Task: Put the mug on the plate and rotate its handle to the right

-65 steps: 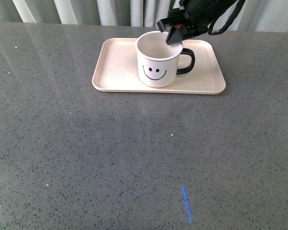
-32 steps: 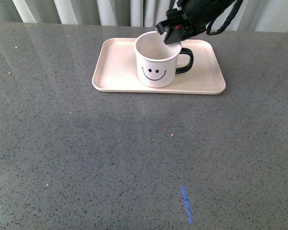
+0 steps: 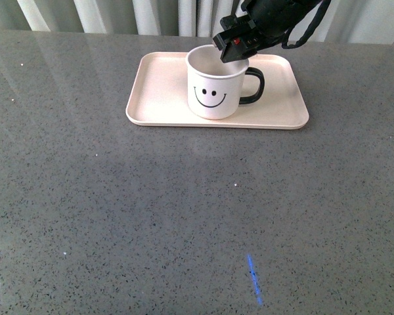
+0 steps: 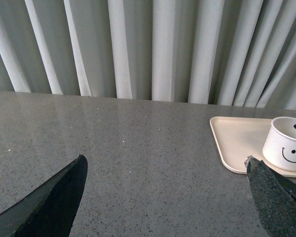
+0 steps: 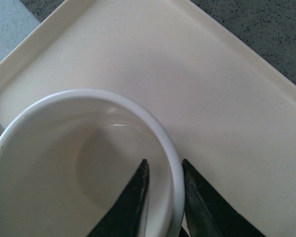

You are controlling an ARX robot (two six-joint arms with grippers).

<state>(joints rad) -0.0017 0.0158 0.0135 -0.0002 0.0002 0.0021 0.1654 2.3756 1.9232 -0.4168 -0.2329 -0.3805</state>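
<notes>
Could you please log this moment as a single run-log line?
mug: upright on plate | handle: points right | right tool: pinching mug rim, one finger inside | left tool: open, empty

Wide bare tabletop [image 3: 184, 216] in front — mug [image 3: 214, 92] blocks plate [image 3: 157, 98] centre.

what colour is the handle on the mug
Glossy black handle on the white mug; the front view shows it best.
</notes>
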